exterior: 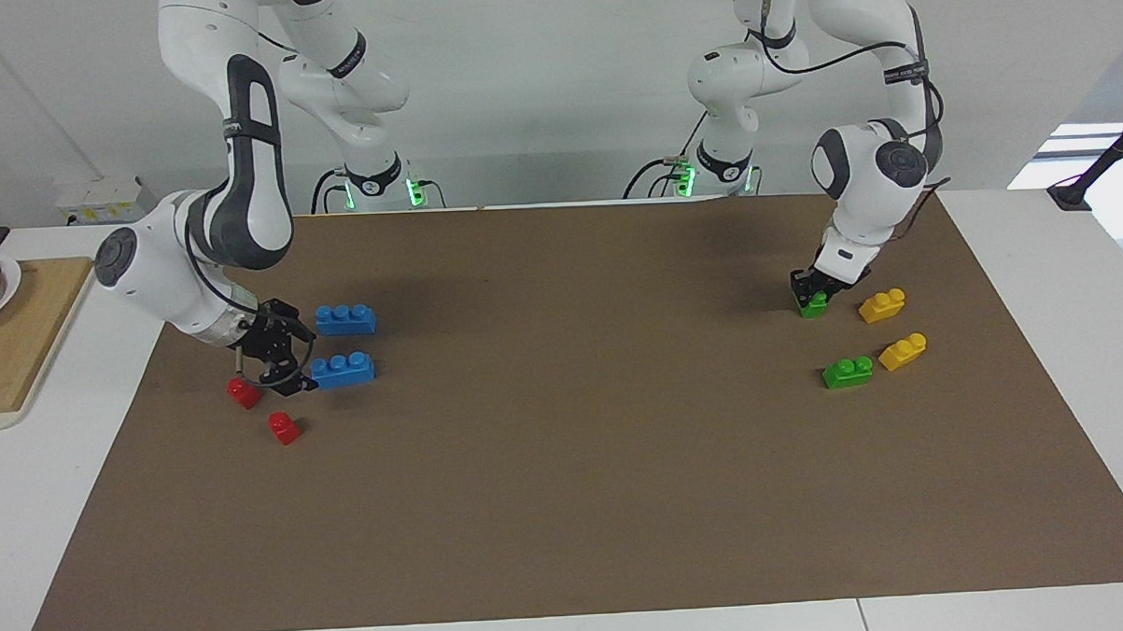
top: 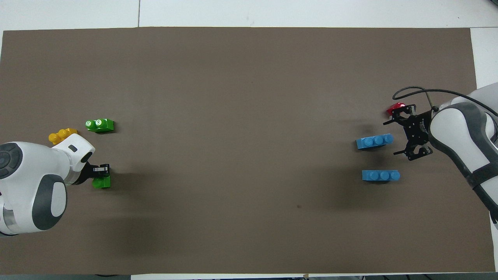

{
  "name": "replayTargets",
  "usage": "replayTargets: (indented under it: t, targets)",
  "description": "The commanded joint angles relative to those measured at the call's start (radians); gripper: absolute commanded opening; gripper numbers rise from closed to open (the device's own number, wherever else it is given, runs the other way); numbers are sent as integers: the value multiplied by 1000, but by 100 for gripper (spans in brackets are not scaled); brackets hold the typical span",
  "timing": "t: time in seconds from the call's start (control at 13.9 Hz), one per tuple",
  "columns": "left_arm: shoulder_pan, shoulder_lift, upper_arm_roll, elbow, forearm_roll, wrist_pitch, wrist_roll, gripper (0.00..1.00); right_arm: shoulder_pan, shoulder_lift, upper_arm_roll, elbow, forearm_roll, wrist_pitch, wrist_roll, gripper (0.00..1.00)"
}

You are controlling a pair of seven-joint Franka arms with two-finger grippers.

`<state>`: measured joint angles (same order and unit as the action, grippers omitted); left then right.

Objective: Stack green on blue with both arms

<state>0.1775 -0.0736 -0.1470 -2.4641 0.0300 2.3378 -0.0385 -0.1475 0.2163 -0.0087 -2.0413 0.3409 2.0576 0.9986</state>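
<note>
Green brick [exterior: 812,304] sits clamped in the left gripper [exterior: 811,297]; the right gripper [exterior: 294,367], spread wide, flanks the farther blue brick [exterior: 342,369]. Next: close, then lift.

Robotics lab: two white arms [exterior: 239,177] at white table [exterior: 46,520] w/ brown mat [exterior: 568,493], toy bricks.

Brown mat [exterior: 567,465] spread on the white table [exterior: 1048,616].
On it: two blue bricks [exterior: 343,371], green bricks [exterior: 847,372], yellow bricks [exterior: 903,351], red bricks [exterior: 283,427].
</note>
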Motion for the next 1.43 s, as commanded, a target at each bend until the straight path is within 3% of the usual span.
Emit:
replayTargets:
  t: [0.0, 0.5, 0.79, 1.36]
  targets:
    - [-9, -6, -2, 51, -9, -85, -18, 0, -11, 11, 1, -19, 58, 30, -66, 96]
    - [-36, -3, -5, 180, -13, -224, -168, 0, -23, 67, 1, -19, 96, 87, -117, 95]
    - [-62, 20, -5, 241, -35, -282, -332, 0, -36, 69, 3, -22, 116, 88, -123, 90]
    - [-65, 18, -9, 249, -84, -308, -520, 0, -40, 69, 1, -22, 175, 92, -126, 63]
